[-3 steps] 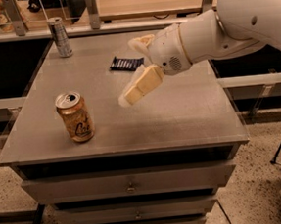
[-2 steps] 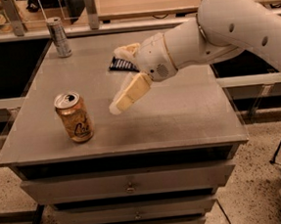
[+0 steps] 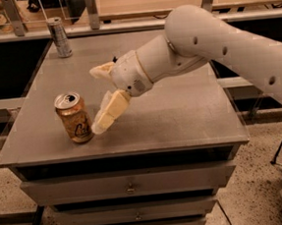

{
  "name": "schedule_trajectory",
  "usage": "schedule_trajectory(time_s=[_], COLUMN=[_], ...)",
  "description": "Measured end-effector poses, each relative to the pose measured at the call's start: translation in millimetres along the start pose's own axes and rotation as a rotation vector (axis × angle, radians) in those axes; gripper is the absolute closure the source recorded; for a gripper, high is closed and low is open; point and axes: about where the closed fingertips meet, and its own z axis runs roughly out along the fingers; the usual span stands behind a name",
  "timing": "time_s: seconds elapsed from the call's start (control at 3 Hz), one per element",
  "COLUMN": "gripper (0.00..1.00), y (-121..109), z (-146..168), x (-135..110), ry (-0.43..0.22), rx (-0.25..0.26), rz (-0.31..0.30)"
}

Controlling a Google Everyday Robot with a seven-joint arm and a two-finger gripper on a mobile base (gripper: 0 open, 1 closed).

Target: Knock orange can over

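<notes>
Inspector: Since the earlier frame the pincer (image 3: 95, 100) is travelling left and down across the desk (image 3: 181, 123), closing the gap to the orange can (image 3: 75, 118).

Clerk: Starting nearest, where is the can standing?

Inspector: It is standing upright near the front left edge, above the drawers (image 3: 130, 187). The pincer is hanging just to its right, spread wide and holding nothing, its lower finger (image 3: 110, 111) reaching toward the can's lower side.

Clerk: Touching?

Inspector: I am not managing to tell: touching, or just beside. I am judging the approach as ending and the grasp as beginning. The next move is calling for a shift left and toward the front, bringing the open fingers around the can.

Clerk: Farther back?

Inspector: The arm (image 3: 233, 42) is running off the right edge, and a silver can (image 3: 59, 37) is standing at the back left, well apart.
</notes>
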Motion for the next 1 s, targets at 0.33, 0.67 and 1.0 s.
schedule_trajectory(time_s=[0.33, 0.67, 1.0], gripper=[0.00, 0.00, 0.18], y=[12.1, 27.8, 43.1], z=[26.8, 47.0, 65.7], x=[1.6, -5.5, -15.9], ry=[-0.012, -0.041, -0.078], rx=[-0.069, -0.136, -0.180], rz=[0.009, 0.008, -0.003])
